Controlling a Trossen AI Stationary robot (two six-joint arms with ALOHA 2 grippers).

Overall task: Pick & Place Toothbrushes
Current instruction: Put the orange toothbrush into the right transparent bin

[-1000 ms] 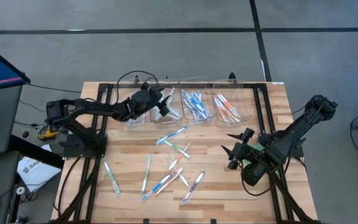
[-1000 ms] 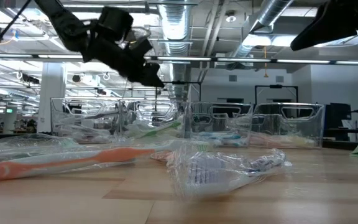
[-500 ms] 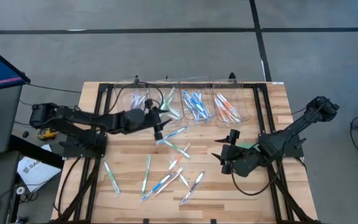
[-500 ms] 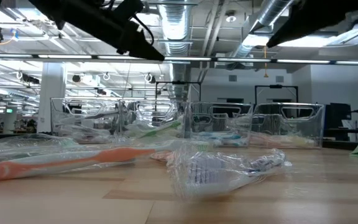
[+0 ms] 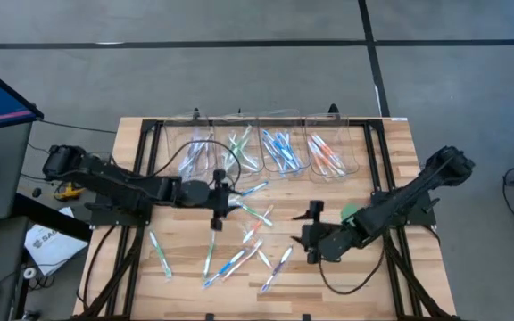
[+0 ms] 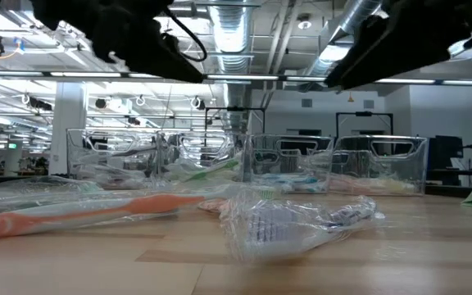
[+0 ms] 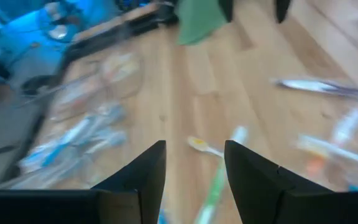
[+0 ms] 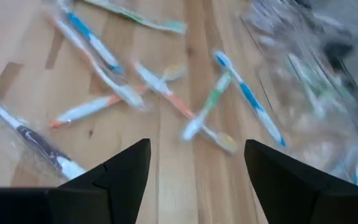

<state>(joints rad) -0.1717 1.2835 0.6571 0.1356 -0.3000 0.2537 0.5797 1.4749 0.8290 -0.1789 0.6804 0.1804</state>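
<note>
Both grippers hang spread and empty: left gripper at twelve o'clock of the loose toothbrushes, right gripper at three, poised to pick.

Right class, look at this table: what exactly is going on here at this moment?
Two dark robot arms are sorting thin plastic toothbrushes scattered over a wooden table into clear plastic bins along its far edge. The left tool hangs over the middle of the pile, empty, with a gap between its fingers. The right tool is open and empty, beside the loose brushes. Several bins already hold brushes; a green cloth lies under the right arm.
</note>
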